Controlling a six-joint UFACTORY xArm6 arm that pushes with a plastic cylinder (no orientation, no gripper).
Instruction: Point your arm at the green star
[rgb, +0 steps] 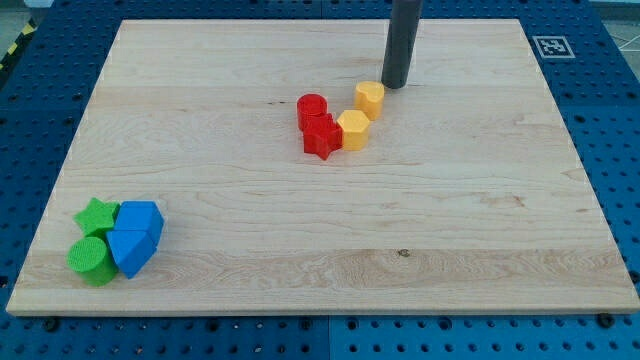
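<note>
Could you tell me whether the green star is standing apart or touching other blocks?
Touching: the green star abuts a blue block and a green cylinder.

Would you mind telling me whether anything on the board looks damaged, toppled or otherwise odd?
Nothing stands out. The blocks sit in two tidy clusters on the board: the green star at the view's lower left, and the red and yellow blocks near the middle. My tip rests beside the upper yellow block.

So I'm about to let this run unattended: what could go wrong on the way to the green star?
My tip sits just right of the upper yellow block, so a direct sweep could drag it and the red blocks. The green star is packed against the green cylinder and blue blocks near the board's corner; overshooting might shove them off.
</note>
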